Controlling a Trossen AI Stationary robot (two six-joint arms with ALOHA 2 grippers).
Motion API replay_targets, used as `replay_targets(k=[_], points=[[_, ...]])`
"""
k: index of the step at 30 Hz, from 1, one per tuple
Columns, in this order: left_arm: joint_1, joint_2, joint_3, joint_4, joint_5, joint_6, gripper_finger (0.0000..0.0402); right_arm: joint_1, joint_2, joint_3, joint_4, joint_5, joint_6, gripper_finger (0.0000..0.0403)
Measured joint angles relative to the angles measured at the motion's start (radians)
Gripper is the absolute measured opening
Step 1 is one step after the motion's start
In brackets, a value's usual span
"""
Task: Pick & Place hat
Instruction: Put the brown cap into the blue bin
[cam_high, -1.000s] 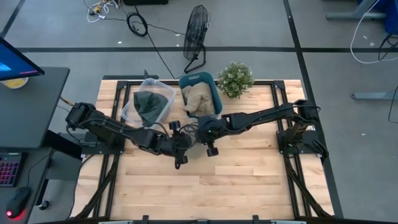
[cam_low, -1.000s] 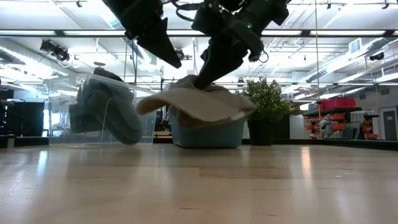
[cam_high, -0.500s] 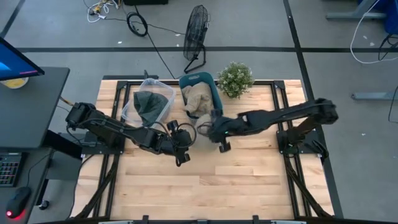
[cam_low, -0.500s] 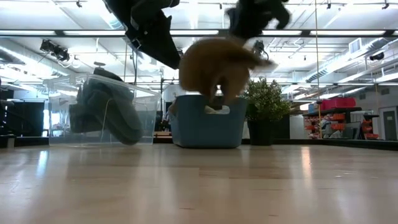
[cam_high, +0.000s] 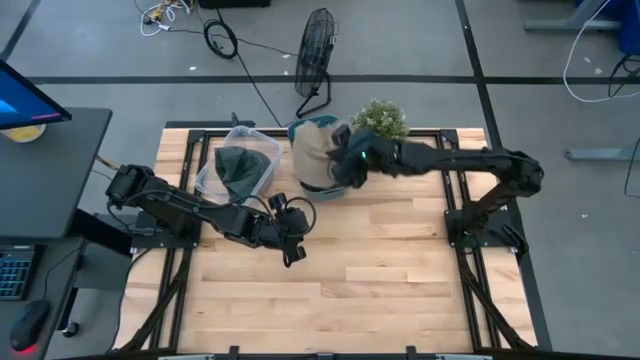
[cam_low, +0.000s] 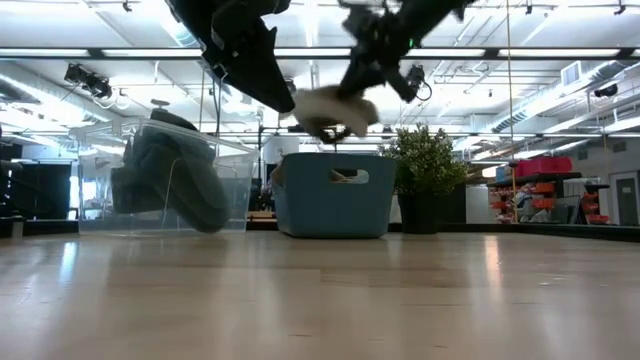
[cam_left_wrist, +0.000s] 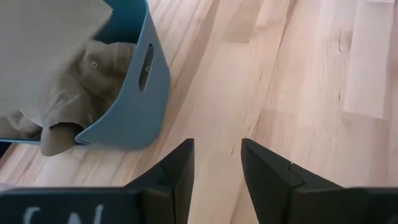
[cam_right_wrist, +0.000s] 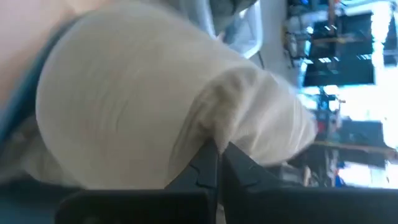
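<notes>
My right gripper (cam_high: 346, 160) is shut on a beige hat (cam_high: 314, 152), which it holds in the air over the blue bin (cam_high: 297, 128) at the table's far edge. In the low view the hat (cam_low: 325, 108) hangs above the bin (cam_low: 330, 200). Another beige hat (cam_left_wrist: 81, 81) lies inside the bin. My left gripper (cam_high: 291, 236) hovers open above bare table, nearer than the bin; its fingers (cam_left_wrist: 177, 174) touch nothing. My right gripper pinches a bunched fold of the beige hat's cloth (cam_right_wrist: 217, 134) between its two fingers. It reaches in from the table's right side. The hat is lifted clear and bulges out beyond the fingers, over the blue bin.
A clear bin (cam_high: 238, 165) holding a dark green hat (cam_low: 175, 180) stands left of the blue bin. A potted plant (cam_high: 380, 122) stands to the bin's right. A fan (cam_high: 316, 45) stands on the floor beyond the table. The near half of the table is bare wood.
My right gripper has carried the beige hat up and toward the table's far edge, from over the middle of the table to above the blue bin. The hat, at first spread and drooping below the fingers, is now bunched up.
</notes>
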Motion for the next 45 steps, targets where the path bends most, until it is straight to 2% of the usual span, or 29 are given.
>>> replay_targets(k=[4,7,18,24,30,39,45], points=[[0.000,0.000,0.000,0.000,0.001,0.001,0.0135,-0.087,0.047,0.000,0.022,-0.174,-0.136,0.0002],[0.000,0.000,0.000,-0.002,0.001,0.001,0.0135,-0.123,0.091,0.000,0.015,-0.227,-0.235,0.0002],[0.000,0.000,0.000,-0.030,0.001,0.003,0.0135,-0.162,0.195,0.000,-0.006,-0.143,-0.399,0.0001],[0.005,0.000,0.000,-0.039,0.001,-0.028,0.0135,-0.171,0.223,0.000,-0.065,-0.148,-0.297,0.0007],[0.005,0.000,0.000,-0.039,0.001,-0.031,0.0135,-0.170,0.220,0.000,-0.026,-0.133,-0.097,0.0036],[0.005,0.000,0.000,-0.045,0.001,-0.078,0.0135,-0.145,0.200,-0.001,-0.032,0.035,0.126,0.0094],[0.005,0.000,0.000,-0.047,0.001,-0.079,0.0135,-0.110,0.176,-0.001,-0.053,0.047,0.206,0.0138]])
